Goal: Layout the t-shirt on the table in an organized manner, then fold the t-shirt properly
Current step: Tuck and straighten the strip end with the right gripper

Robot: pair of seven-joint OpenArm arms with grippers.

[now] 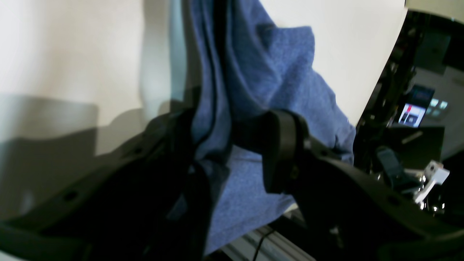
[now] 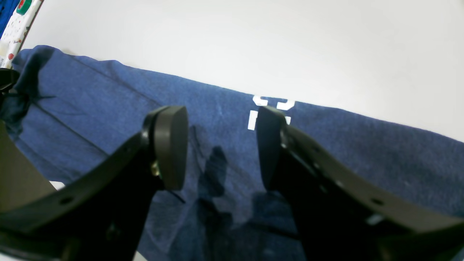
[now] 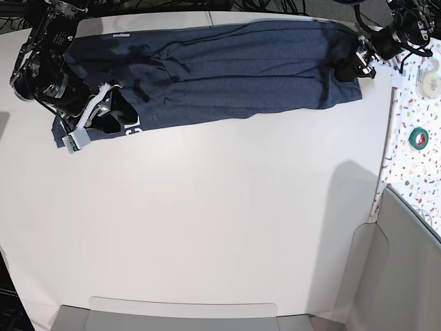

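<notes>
Near edge of the table (image 3: 207,227) sits closest to the base camera: wide bare white top, nothing on it from the front rim up to the shirt, so lots of free room mid-table.

Base view, left to right:
- Right gripper (image 3: 110,114) at the far-left end of the t-shirt (image 3: 227,76), well above the hem corner near the table's left edge. Right wrist view: jaws apart with a clear gap, nothing between the pads, shirt fabric and part of the white lettering (image 2: 270,108) lying flat beneath them. The pads don't touch the cloth.
- T-shirt lies as a long folded band along the far side of the table, running nearly edge to edge, long creases lengthwise. Its near edge is fairly straight, slanting slightly up toward the right. Far edge is close to the table's back rim, little margin there.
- Left gripper (image 3: 360,63) at the shirt's right end, close to the table's right edge. Left wrist view: a bunched fold of fabric (image 1: 253,90) runs between the two fingers (image 1: 282,145) but is not pinched there, with cloth hanging past the table edge below.
- Right of the table: speckled white surface (image 3: 413,158) with a green tape roll (image 3: 417,136) and a white roll (image 3: 431,84). Tight clearance on that side.
</notes>
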